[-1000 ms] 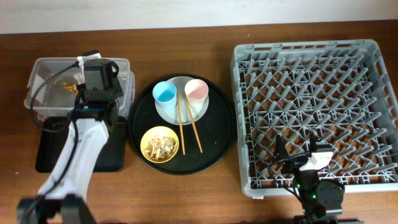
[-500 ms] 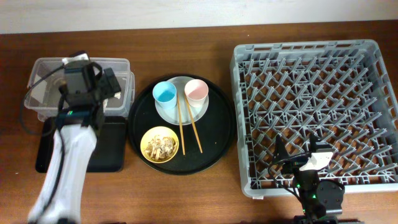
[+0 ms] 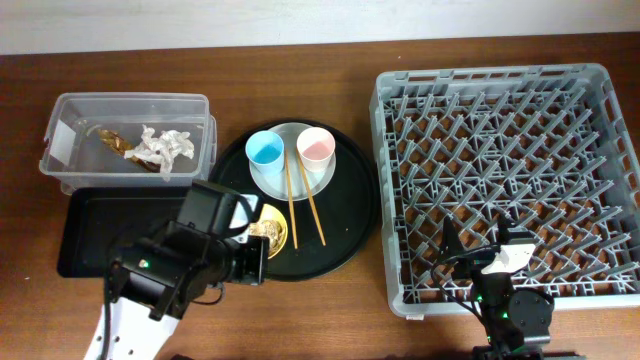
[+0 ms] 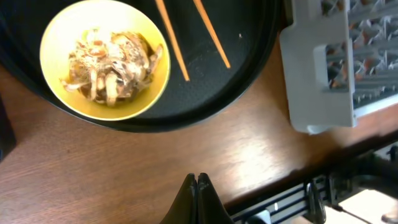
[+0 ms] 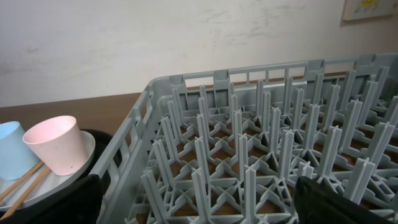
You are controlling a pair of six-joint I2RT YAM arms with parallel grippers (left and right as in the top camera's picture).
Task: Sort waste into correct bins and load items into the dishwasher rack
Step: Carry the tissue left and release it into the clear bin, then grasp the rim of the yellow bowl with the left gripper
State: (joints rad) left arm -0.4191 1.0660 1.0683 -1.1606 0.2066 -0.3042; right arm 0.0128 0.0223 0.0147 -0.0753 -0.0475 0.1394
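Brown wooden worktop (image 4: 155,162) fills the left wrist view, where the left gripper (image 4: 198,183) hangs, jaws pressed together, just off the large round black tray (image 4: 249,68) — near the small yellow bowl (image 4: 134,102) heaped with beige food scraps (image 4: 106,62). A tilted rim grab could spill them or nudge the thin wooden chopsticks (image 4: 174,43) alongside. Half a second ago this arm covered the clear rectangular plastic tub (image 3: 60,150); now crumpled white tissue (image 3: 165,147) shows inside. The right gripper (image 5: 196,193) has its jaws spread by the grey pegged dishwasher rack (image 5: 249,155).

Black fingers (image 4: 190,198), white left arm (image 3: 116,336)
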